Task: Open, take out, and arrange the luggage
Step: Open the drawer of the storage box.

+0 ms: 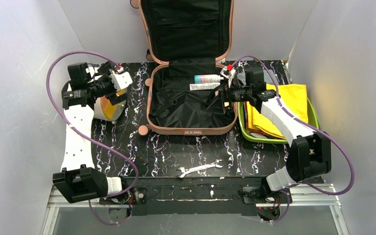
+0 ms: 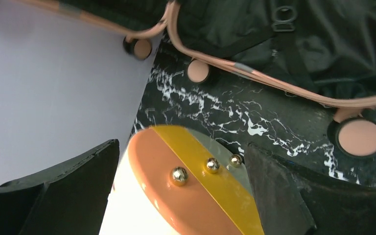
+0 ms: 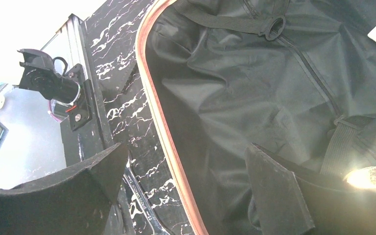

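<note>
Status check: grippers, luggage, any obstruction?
Both open: left gripper above round box, right gripper empty at right rim of luggage. Luggage open, lid upright; tube and white packet inside. Nothing blocking them.

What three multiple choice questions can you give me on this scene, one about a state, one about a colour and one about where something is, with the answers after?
1. The luggage is: A zipped shut; B open, lid standing up; C lying upside down.
2. The cloth in the tray is: A blue; B yellow; C red.
3. The wrench lies: A inside the luggage; B in the tray; C on the table in front of the luggage.

Answers:
1 B, the black lining of both lid and base shows.
2 B, yellow folds fill the green tray.
3 C, it rests on the bare marbled top, apart from the luggage.
</note>
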{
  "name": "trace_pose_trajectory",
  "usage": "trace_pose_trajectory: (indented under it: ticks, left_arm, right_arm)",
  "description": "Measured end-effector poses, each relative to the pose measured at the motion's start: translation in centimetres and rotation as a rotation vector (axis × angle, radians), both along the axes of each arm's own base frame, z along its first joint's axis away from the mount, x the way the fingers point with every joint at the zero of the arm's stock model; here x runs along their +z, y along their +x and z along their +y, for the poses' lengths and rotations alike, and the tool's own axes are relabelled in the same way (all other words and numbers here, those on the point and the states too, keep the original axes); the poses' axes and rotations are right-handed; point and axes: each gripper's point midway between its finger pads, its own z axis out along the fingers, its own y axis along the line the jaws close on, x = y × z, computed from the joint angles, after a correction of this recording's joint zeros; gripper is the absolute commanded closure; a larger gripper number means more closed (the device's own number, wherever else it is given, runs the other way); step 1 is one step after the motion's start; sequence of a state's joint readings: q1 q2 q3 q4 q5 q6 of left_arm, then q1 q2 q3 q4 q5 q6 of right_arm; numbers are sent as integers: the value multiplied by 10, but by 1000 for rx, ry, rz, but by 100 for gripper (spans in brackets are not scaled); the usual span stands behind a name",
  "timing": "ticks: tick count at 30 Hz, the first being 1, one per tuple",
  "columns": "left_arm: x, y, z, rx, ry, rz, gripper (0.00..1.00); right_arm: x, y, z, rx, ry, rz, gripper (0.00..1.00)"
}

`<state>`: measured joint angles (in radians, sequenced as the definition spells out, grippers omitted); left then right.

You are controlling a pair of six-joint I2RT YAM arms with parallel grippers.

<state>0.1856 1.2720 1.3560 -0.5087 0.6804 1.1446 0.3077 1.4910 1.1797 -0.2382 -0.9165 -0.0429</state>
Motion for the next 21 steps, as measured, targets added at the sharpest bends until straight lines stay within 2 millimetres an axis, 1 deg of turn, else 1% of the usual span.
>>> trace_pose_trajectory:
  ticks: [2, 4, 6, 8, 12, 15, 18, 21]
  left_arm:
    - [5, -10, -14, -129, 63, 20, 2]
    - [8, -14, -24, -241, 142, 47, 2]
    - [1, -13, -31, -324, 230, 89, 2]
    - [-21, -14, -37, -401, 327, 167, 2]
    - [-81, -23, -40, -530, 539, 370, 2]
    - [-110, -21, -36, -576, 693, 440, 2]
    - [-125, -14, -25, -580, 846, 461, 2]
    - [-129, 0, -13, -561, 964, 459, 2]
  right_arm:
    - [0, 0, 0, 0, -2, -6, 2]
    - [-1, 1, -1, -1, -6, -12, 2]
    - [-2, 2, -1, -5, -10, -14, 2]
    - [-2, 3, -2, -9, -15, -19, 2]
    - [-1, 5, -4, -18, -20, -34, 2]
    - [-1, 6, -5, -21, -22, -40, 2]
    - [-4, 6, -7, -24, -25, -36, 1]
    - [-6, 5, -7, -23, -27, -32, 1]
